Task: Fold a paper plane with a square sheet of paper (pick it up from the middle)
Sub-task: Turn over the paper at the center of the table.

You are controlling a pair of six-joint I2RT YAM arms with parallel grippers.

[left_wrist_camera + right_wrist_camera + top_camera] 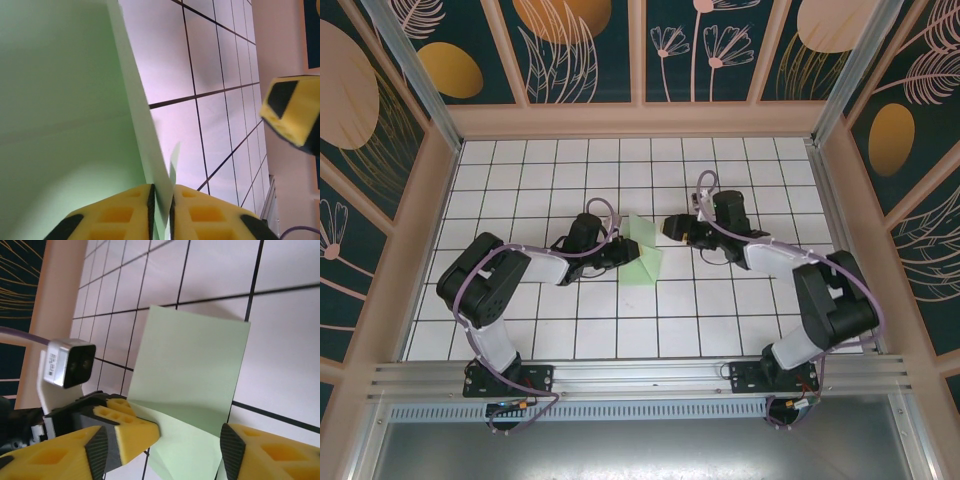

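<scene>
The pale mint-green square sheet of paper [642,264] lies at the middle of the tiled table, bent along a crease with its far half raised. My left gripper [618,252] is closing on the sheet's middle, at the crease. In the left wrist view the thin sheet [75,100] runs up from between the closing yellow pads [115,215]. My right gripper [670,226] hovers just right of the raised half, open and apart from it. In the right wrist view the sheet [192,360] lies beyond my spread yellow fingers [260,455], and the left gripper's pads [131,427] pinch its middle.
White grid tiles [720,300] cover the table, walled by a tan frame [640,120] at the back and sides. An aluminium rail [640,375] runs along the near edge by the arm bases. The left wrist's camera housing [67,362] shows beside the sheet.
</scene>
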